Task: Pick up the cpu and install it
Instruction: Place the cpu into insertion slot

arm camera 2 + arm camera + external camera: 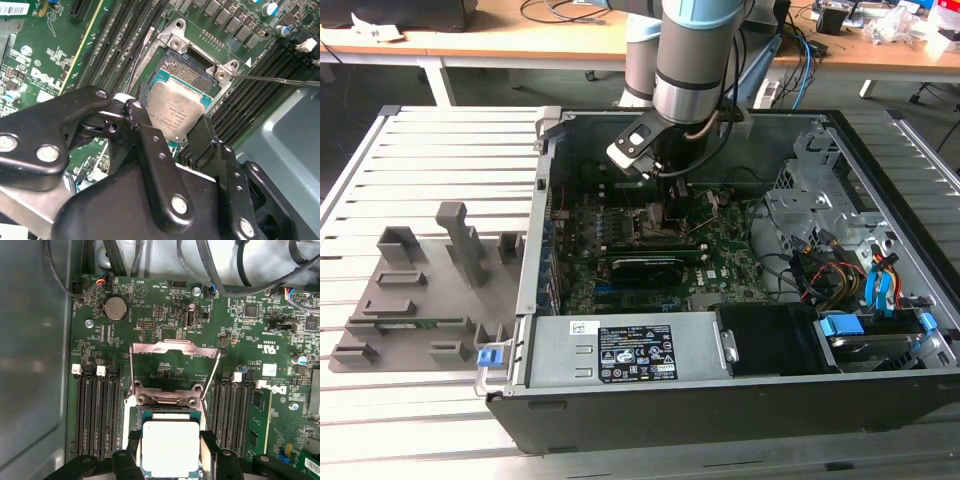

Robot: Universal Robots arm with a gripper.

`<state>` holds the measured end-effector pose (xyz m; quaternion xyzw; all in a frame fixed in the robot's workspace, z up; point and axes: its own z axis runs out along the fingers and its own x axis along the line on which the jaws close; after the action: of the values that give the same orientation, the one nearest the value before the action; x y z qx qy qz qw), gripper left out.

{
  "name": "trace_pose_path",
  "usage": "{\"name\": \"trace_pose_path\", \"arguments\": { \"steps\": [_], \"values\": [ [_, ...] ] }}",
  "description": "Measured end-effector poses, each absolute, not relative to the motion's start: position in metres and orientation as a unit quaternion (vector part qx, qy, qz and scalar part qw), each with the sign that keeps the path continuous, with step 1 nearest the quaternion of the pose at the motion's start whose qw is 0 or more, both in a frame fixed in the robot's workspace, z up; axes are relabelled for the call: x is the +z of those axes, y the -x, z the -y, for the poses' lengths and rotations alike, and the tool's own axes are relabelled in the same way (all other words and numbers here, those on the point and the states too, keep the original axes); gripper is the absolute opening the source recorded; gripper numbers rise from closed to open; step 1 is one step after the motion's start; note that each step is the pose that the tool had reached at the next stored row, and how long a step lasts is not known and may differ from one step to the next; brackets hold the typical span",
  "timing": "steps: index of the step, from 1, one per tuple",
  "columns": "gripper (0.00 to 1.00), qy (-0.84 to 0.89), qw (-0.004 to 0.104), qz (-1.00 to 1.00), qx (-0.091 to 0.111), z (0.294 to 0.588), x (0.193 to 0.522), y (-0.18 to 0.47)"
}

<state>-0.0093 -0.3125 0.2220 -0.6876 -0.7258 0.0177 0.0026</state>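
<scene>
1. The pincer [172, 127] is clamped on the cpu [170, 446]. In the first wrist view its black fingers [134, 447] press on two opposite edges of the chip.
2. The cpu hangs flat, silver lid up, over the open socket [189, 67] near the middle of the board [165, 315]. Part of the pin field shows past one edge of the chip, so it looks offset. I cannot tell whether it touches the socket.
3. The socket's metal frame [175, 347] stands swung up, clear of the chip.
4. The case [720, 410] lies open on the counter [440, 150], toward the exterior view's right edge. The arm [695, 60] reaches down into it.
5. Handling, as I judge it: the chip is light, thin and stiff, and its smooth lid could slip. Its underside and the socket pins are fragile. The edge hold seen here suits it, with gentle force and the chip kept level.
</scene>
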Motion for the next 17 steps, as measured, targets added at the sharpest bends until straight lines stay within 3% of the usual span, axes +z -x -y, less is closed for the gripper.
{"name": "trace_pose_path", "arguments": {
  "steps": [17],
  "values": [
    [0.55,0.703,0.002,0.711,0.019,0.311,0.198,0.016]
  ]
}}
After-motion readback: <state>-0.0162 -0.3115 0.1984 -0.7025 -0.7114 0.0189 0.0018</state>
